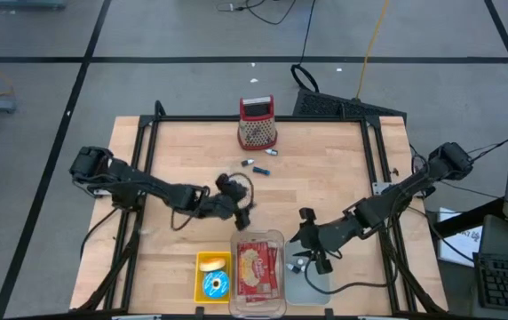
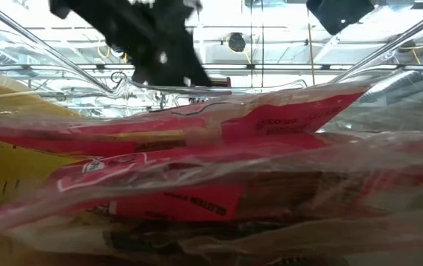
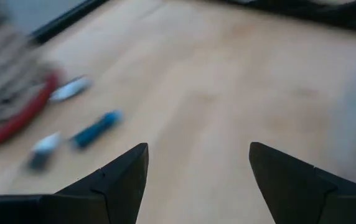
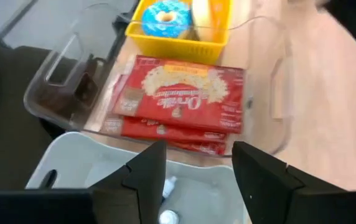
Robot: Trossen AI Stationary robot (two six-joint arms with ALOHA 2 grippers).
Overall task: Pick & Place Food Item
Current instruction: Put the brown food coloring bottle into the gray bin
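Note:
Red popcorn packets (image 1: 257, 265) (image 4: 178, 99) lie flat, stacked in a clear plastic bin (image 1: 278, 236) (image 4: 277, 81) at the table's near edge; in the low view the packets (image 2: 197, 148) fill the picture. My right gripper (image 1: 302, 238) (image 4: 200, 149) hangs open just right of the bin, above its right rim, with nothing between its fingers. My left gripper (image 1: 240, 204) (image 3: 196, 149) is open over bare wood at the table's middle, just beyond the bin's far end.
A yellow basket (image 1: 202, 283) (image 4: 178, 53) with a blue-iced donut (image 1: 216, 284) and a yellow item stands left of the bin. A pale tray (image 1: 314, 284) (image 4: 91, 162) lies right of it. Small blue items (image 1: 259, 168) (image 3: 94, 129) and a red-rimmed box grater (image 1: 257, 124) sit at the far middle.

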